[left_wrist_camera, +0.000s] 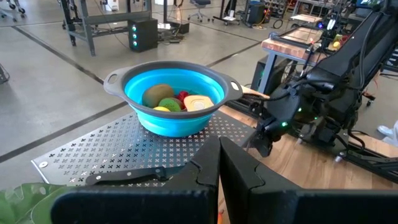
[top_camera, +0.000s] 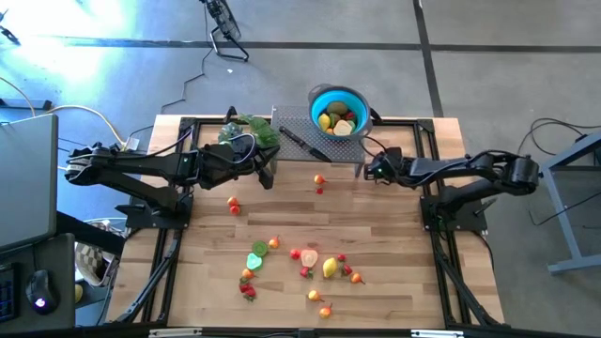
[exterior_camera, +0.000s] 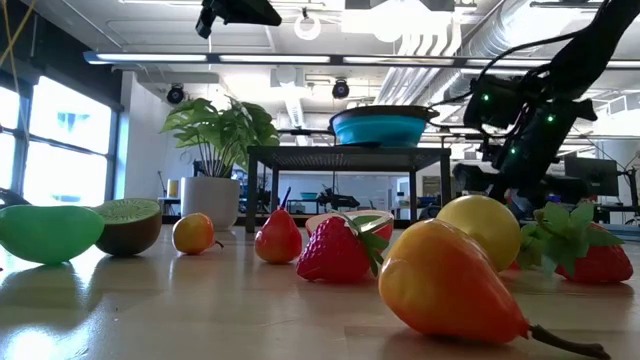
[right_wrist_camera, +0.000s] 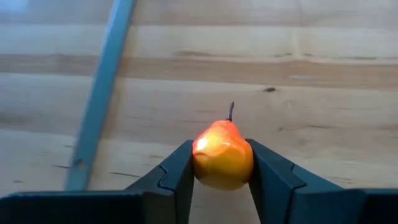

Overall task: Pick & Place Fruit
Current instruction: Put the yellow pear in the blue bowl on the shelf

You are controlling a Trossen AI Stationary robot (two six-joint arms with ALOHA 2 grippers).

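My right gripper (top_camera: 368, 172) stands low over the table just right of the metal rack (top_camera: 324, 150), shut on a small orange-yellow pear (right_wrist_camera: 222, 158). My left gripper (top_camera: 269, 176) hangs shut with nothing in it, by the leafy plant (top_camera: 249, 131) at the rack's left end. The blue bowl (top_camera: 338, 108) stands on the rack with several fruits inside. More toy fruit (top_camera: 300, 263) lies scattered over the near half of the table, and two small pieces (top_camera: 319, 184) lie between the grippers. My right gripper pinches the pear by the two sides of its round body (right_wrist_camera: 202, 158), one finger on each. The fingers slant down from the table's right side. The stem (right_wrist_camera: 231, 112) points away from the gripper. Whether the pear is clear of the table, I cannot tell.
A black-handled knife (top_camera: 305, 144) lies on the rack beside the bowl. A rack leg (right_wrist_camera: 99, 93) stands close to my right gripper. Two small fruits lie near the left arm. Bare wood lies between the rack and the scattered fruit.
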